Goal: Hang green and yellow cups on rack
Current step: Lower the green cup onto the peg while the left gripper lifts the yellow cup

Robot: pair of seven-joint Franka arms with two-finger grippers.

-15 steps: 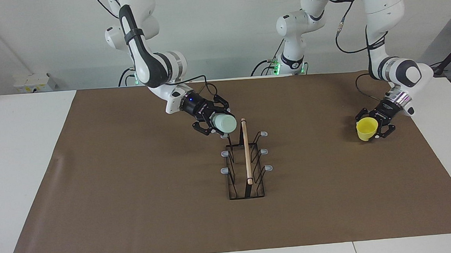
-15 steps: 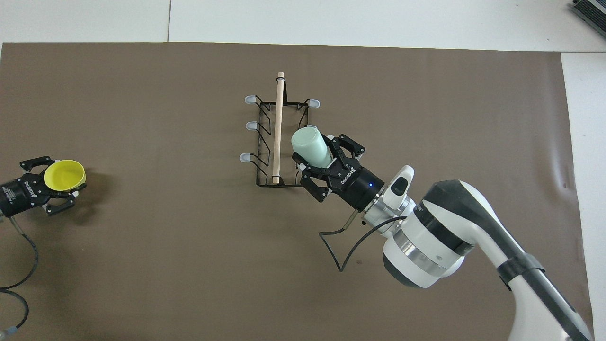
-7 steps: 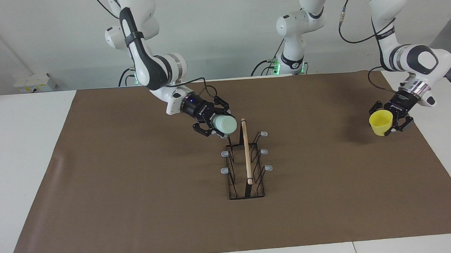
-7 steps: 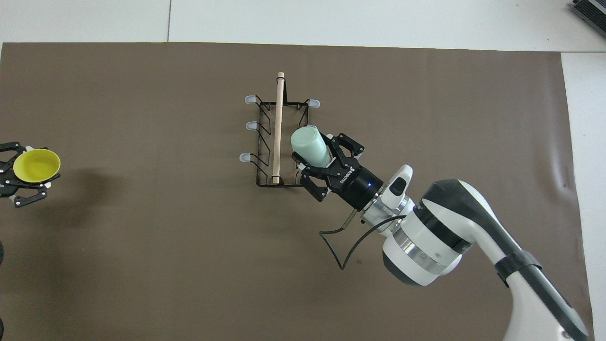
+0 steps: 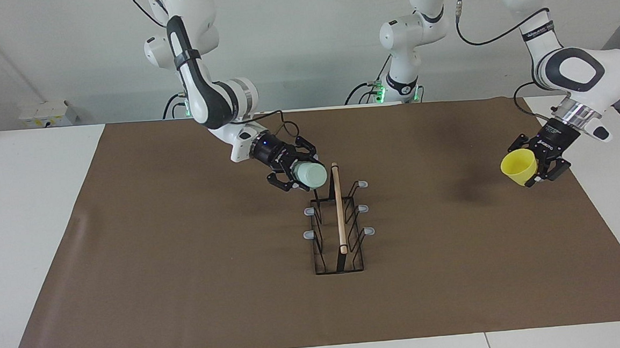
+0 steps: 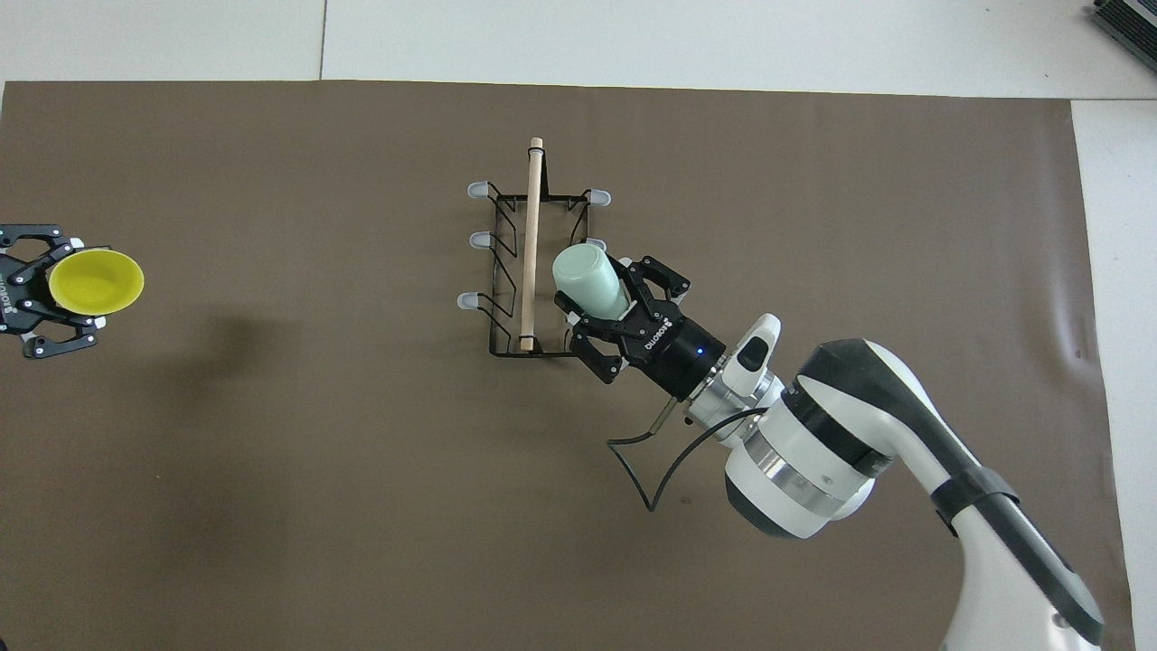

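I see my right gripper (image 5: 300, 175) clamped on the pale mint green plastic cup (image 5: 310, 175), held on its side over the robots' end of the narrow black wire rack (image 5: 336, 231). The cup's base points at the rack's light wooden rod handle (image 5: 338, 207). The rack stands mid-desk on the brown mat (image 5: 186, 257). My left gripper (image 5: 541, 159) grips the bright yellow plastic cup (image 5: 518, 165), raised over the mat near the desk's edge at the left arm's end.
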